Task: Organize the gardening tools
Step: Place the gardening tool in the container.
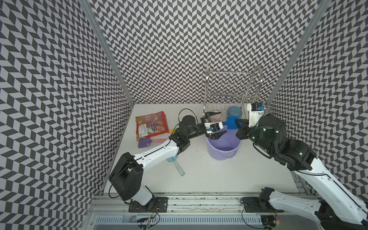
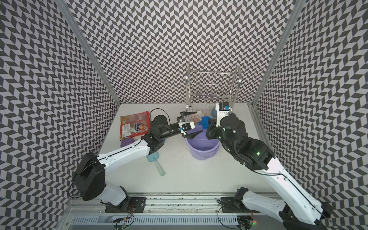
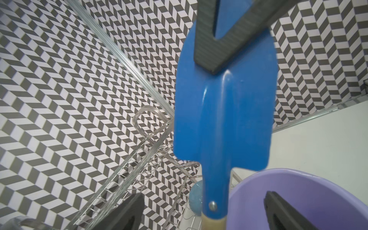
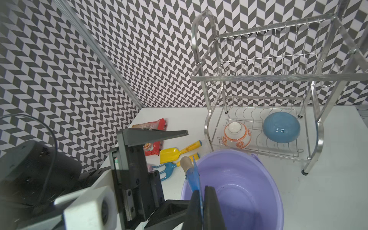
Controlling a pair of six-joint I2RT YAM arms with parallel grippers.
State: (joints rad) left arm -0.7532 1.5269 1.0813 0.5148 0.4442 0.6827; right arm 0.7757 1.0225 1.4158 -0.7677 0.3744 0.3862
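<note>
1. The right gripper is closed on the tip of the blade of the dark blue trowel with a wooden handle and holds it in the air at the far rim of the lavender plastic bucket.
2. The left gripper is wide open. One of its fingers stands on each side of the trowel's handle, and neither touches it.
3. There are five tools in total: one in the right gripper and four on the white tabletop.
4. One yellow plastic scoop and one blue fork with a yellow handle lie side by side, between the bucket and the red snack bag.
5. One purple scoop with a pink handle lies just beside the near edge of the bag.
6. One light blue long-handled spade lies near the left arm, which partly covers it, and well apart from the bucket.
7. There is one bucket and one bag.
8. One metal wire dish rack stands behind the bucket. Its lower shelf carries two bowls, one blue and one white with orange pattern.
</note>
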